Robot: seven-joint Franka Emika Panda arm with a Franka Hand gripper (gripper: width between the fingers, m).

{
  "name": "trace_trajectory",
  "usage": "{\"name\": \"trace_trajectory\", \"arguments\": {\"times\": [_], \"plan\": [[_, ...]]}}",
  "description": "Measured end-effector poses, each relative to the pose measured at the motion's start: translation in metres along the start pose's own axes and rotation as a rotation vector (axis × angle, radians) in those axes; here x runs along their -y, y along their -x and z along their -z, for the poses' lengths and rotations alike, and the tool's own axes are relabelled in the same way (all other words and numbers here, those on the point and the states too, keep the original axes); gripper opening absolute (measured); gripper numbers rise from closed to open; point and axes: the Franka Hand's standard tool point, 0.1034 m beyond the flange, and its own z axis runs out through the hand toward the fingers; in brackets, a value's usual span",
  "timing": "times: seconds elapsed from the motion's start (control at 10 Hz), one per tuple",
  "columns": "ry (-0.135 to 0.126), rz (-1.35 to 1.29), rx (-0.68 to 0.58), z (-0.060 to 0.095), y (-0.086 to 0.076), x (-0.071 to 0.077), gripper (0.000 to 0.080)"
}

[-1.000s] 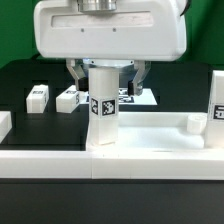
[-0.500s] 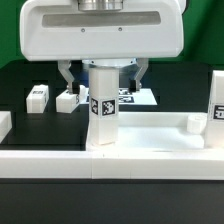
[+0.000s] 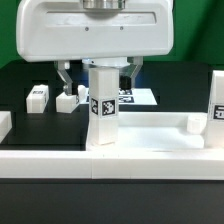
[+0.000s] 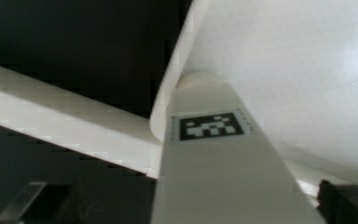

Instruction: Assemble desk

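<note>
A white square leg (image 3: 101, 108) with a tag stands upright in the near corner socket of the white desk slab (image 3: 150, 132). My gripper (image 3: 99, 74) hangs just above and around the leg's top. It is open, with one finger on each side and gaps to the leg. In the wrist view the tagged leg (image 4: 211, 128) runs up the middle between my dark fingertips (image 4: 44, 200), over the slab (image 4: 300, 60). A second leg (image 3: 217, 100) stands upright at the exterior view's right. Two loose legs (image 3: 38, 97) (image 3: 68, 100) lie on the black table behind.
A long low white rail (image 3: 60, 165) runs along the front of the slab. The marker board (image 3: 138, 97) lies behind the leg on the black table. A small raised socket (image 3: 192, 124) shows on the slab near the right leg.
My gripper has shifted slightly towards the exterior view's left. The leg stays upright in its socket.
</note>
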Motion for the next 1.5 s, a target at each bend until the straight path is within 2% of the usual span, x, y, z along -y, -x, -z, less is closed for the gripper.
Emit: {"name": "trace_trajectory", "arguments": {"times": [0.2,0.3,0.4,0.6,0.8,1.0,1.3,1.5], "plan": [[0.000,-0.001,0.000,0.0000,0.0001,-0.0001,0.0391],[-0.001,-0.011,0.000,0.0000,-0.0001,0.0001,0.0391],[-0.001,-0.030,-0.001,-0.0001,-0.0001,0.0002,0.0289],[-0.002,-0.046,-0.001,-0.0001,0.0000,0.0003,0.0289],[-0.005,-0.214,-0.002,-0.0002,-0.0003,0.0008,0.0289],[-0.027,-0.404,-0.010,-0.0001,0.0016,-0.0025,0.0289],[-0.043,-0.667,-0.011,-0.0015,0.0026,-0.0015,0.0290],[-0.045,-0.887,-0.006,-0.0017,0.0011,0.0020,0.0290]]}}
